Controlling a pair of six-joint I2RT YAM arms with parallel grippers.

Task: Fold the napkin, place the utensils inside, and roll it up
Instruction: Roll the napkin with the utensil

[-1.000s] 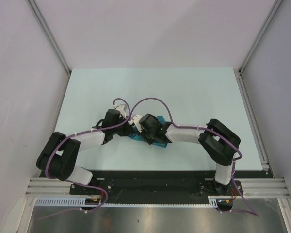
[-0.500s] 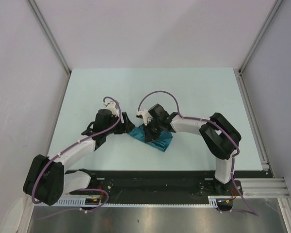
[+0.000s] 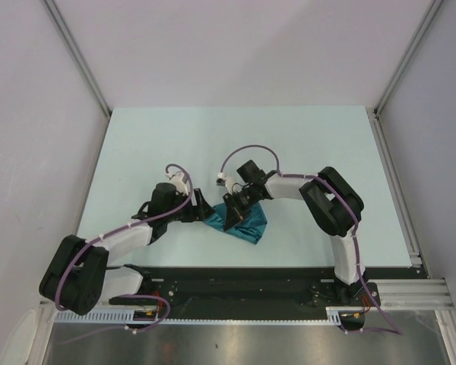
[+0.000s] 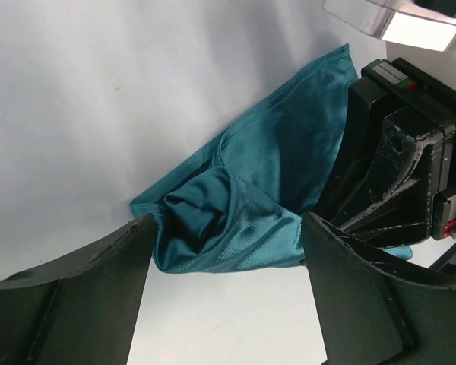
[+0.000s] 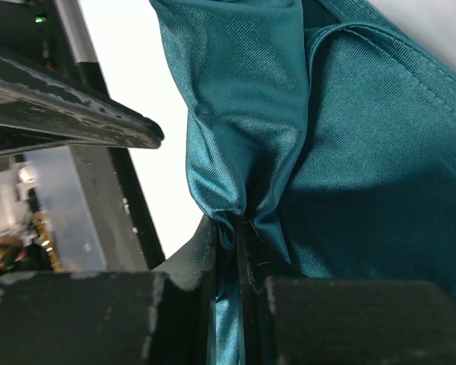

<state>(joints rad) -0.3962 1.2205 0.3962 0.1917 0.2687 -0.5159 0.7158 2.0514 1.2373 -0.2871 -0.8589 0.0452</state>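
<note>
Napkin (image 3: 242,222) lies bunched on counter (image 3: 304,144). Right gripper (image 5: 226,236) is clamped on a fold of napkin, likely to draw it over. Left gripper (image 4: 228,224) stands just left of napkin, jaws wide, holding nothing. Spoon unseen.

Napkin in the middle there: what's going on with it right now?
The right gripper is pinched shut on a bunched fold of the teal napkin, which lies crumpled on the table. The left gripper stands open just beside the cloth's left end, holding nothing. No spoon shows in any view, so it may be hidden or out of frame.
</note>
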